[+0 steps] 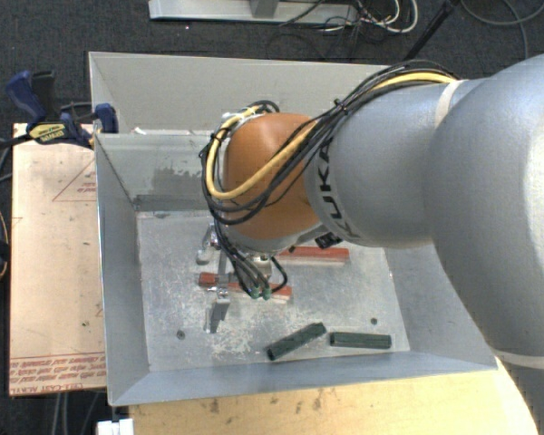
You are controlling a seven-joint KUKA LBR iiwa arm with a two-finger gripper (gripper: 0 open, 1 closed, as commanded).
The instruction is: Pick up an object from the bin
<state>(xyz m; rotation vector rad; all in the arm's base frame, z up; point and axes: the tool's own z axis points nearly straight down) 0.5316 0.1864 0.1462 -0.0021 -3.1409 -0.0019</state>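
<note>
Masking left end of red bar [325,254]: arm [390,179] | tool [219,306] grip: cannot tell

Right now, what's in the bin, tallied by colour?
Green bars: 2
Red bars: 2, both part hidden
Total: 4

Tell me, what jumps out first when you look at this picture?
The big grey robot arm with its round orange cover and looping cables reaches in from the right over the middle of the grey metal bin. Below it the gripper hangs near the floor, and two dark green rectangular sticks lie by the front wall.
</note>
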